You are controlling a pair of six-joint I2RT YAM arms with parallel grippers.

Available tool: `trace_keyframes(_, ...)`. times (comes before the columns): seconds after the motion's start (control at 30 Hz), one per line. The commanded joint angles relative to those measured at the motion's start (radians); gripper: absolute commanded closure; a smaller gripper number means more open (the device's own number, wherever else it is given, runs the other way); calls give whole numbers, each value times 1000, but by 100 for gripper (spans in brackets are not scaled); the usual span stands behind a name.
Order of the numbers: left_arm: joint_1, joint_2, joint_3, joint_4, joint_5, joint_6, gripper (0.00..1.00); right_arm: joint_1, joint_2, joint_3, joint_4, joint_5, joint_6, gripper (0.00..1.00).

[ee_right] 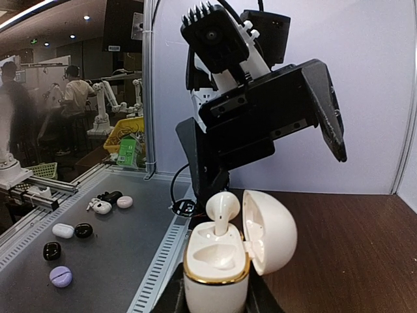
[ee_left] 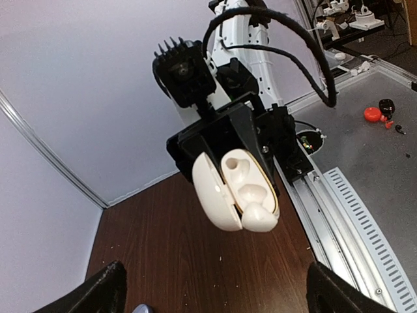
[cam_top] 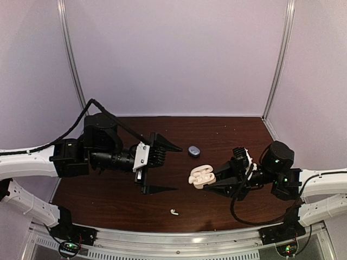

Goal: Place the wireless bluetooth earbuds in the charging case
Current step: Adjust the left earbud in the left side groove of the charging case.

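My right gripper (cam_top: 210, 182) is shut on an open white charging case (cam_top: 201, 176) with a gold rim and holds it above the table. In the right wrist view the case (ee_right: 216, 274) has its lid swung right. One white earbud (ee_right: 222, 210) stands stem-down in the far slot, and the near slot is empty. The case (ee_left: 234, 189) and this earbud (ee_left: 258, 218) also show in the left wrist view. A second white earbud (cam_top: 174, 212) lies on the table near the front. My left gripper (cam_top: 164, 167) is open and empty, facing the case. No dark purple earbuds are in view.
A small bluish-purple rounded object (cam_top: 194, 150), maybe a closed case, lies on the table behind the white case; its edge shows in the left wrist view (ee_left: 141, 308). A metal rail (cam_top: 179, 238) runs along the table's front edge. White walls enclose the other three sides.
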Motion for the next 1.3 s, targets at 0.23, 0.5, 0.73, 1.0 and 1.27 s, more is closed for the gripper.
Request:
trace_keyframes(0.23, -16, 37, 66, -1, 37, 60, 2, -4, 13, 42, -1, -107, 12, 100)
trace_keyframes(0.5, -18, 57, 91, -1, 43, 74, 2, -1, 30, 41, 0, -131, 7, 100)
trace_keyframes(0.73, -22, 75, 106, -2, 53, 77, 2, -1, 37, 42, 2, -128, 8, 100)
trace_keyframes(1.0, -30, 100, 115, 9, 74, 70, 4, 1, 42, 43, 5, -124, 9, 100)
trace_keyframes(1.27, -35, 113, 116, 34, 69, 57, 6, 3, 46, 45, 2, -123, 6, 100)
